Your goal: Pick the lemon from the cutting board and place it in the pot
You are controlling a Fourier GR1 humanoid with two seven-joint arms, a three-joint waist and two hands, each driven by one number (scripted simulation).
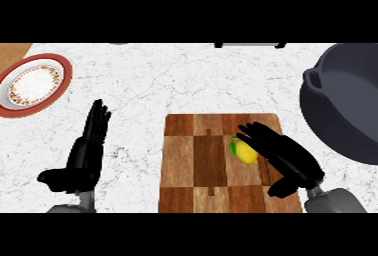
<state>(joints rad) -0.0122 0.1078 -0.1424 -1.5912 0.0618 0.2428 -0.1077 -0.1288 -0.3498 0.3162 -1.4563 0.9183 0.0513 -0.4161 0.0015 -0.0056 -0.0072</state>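
The right hand (pixel 284 155), fingers extended and holding nothing, lies on the cutting board (pixel 199 165) touching the lemon (pixel 244 151), just right of it. The pot (pixel 347 105) sits right. The left hand (pixel 85 150) rests open.

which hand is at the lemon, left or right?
The right hand: it lies over the cutting board with its fingers against the lemon. The left hand rests open on the counter, off the board.
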